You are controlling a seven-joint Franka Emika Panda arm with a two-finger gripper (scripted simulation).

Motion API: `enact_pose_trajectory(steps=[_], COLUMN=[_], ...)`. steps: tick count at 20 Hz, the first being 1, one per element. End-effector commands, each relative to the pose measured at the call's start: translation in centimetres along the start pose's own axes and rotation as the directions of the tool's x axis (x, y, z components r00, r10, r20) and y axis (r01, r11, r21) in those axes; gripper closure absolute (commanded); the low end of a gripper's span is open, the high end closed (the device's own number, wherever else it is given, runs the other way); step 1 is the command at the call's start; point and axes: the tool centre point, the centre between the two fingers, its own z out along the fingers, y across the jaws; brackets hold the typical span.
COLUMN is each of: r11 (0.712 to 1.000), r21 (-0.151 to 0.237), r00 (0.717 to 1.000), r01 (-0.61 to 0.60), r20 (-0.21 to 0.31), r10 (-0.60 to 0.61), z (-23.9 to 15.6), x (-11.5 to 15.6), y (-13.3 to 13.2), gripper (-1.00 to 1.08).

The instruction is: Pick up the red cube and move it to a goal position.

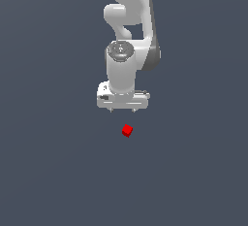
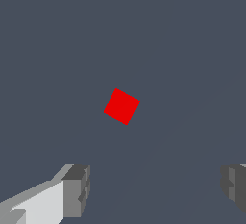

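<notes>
The red cube (image 1: 127,131) is small and bright, lying on the dark grey floor and turned at an angle. My white gripper (image 1: 122,109) hangs above it, a little toward the exterior view's left, with its short fingertips pointing down. In the wrist view the red cube (image 2: 121,106) shows as a tilted square, apart from both grey fingertips (image 2: 77,191). The gripper (image 2: 154,187) is open wide with nothing between the fingers, and the cube lies outside the gap between them.
A flat, uniform dark grey surface (image 1: 58,171) fills both views. The white arm (image 1: 128,36) rises behind the gripper toward the top of the exterior view. No goal marker shows.
</notes>
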Motion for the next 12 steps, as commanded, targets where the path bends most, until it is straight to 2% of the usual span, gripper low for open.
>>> enact_pose_trajectory(steps=[1,12], r11=[1.000,0.997], r21=[0.000,0.000], r00=[1.000,0.997], r01=[0.000,-0.077], r20=[0.000,-0.006], r10=[0.000,0.077], z=[0.0,2.1], x=[0.0,0.4], y=[0.0,-0.5], gripper=[-0.92,-0.92])
